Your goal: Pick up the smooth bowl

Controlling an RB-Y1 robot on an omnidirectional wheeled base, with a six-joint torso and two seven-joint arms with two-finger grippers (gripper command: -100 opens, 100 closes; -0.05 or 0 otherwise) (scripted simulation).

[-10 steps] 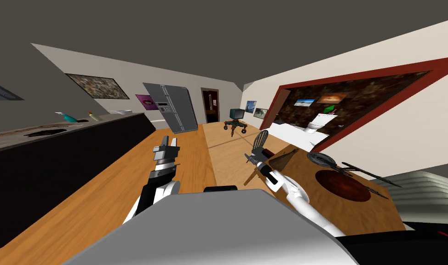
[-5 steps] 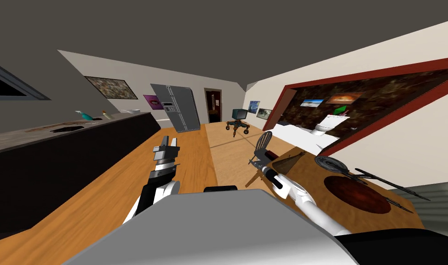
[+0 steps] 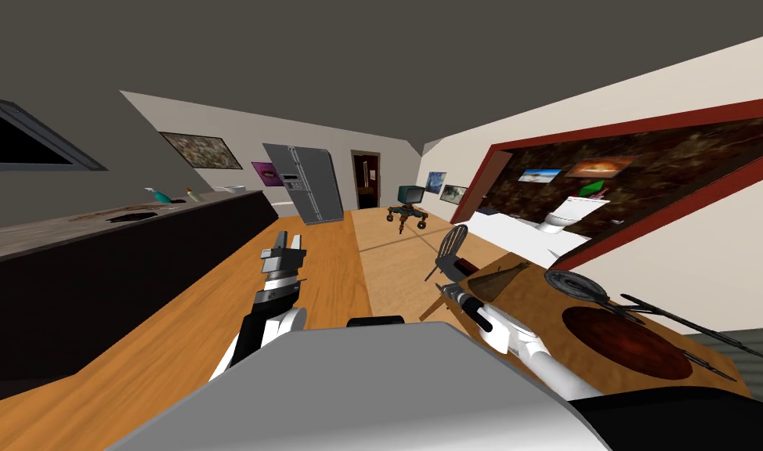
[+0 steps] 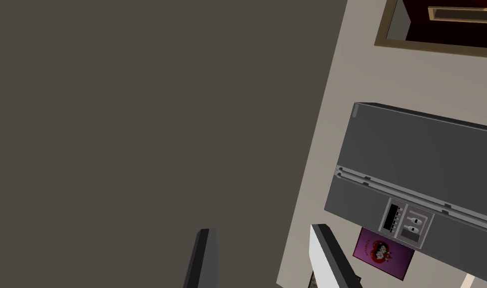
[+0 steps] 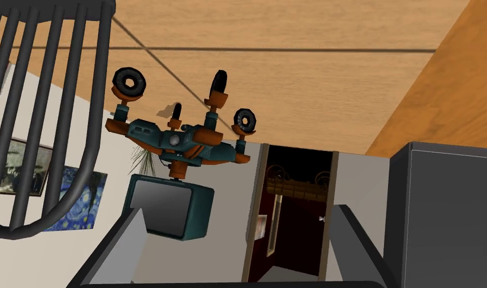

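A small white bowl-like thing [image 3: 233, 189] sits at the far end of the long dark counter [image 3: 137, 258] on my left, well beyond both arms. A dark round dish [image 3: 576, 284] lies on the wooden table [image 3: 529, 301] to my right. My left gripper [image 3: 286, 244] points up over the floor in front of my chest; in its wrist view the left gripper [image 4: 265, 260] is open with nothing between the fingers. My right gripper [image 3: 444, 286] hangs by the table's near corner, and in its wrist view the right gripper [image 5: 242, 235] stands wide open and empty.
A teal spray bottle [image 3: 159, 196] and a dark patch lie on the counter. A grey fridge [image 3: 305, 184], a doorway [image 3: 365, 180] and a teal TV on a wheeled stand [image 3: 407, 207] stand far ahead. A dark chair [image 3: 450, 244] and red mat [image 3: 624, 342] are at the table.
The whole head view has shifted: I have turned a little left, so counter and table sit further right. The right arm hangs slightly lower. Both grippers stay as they were.
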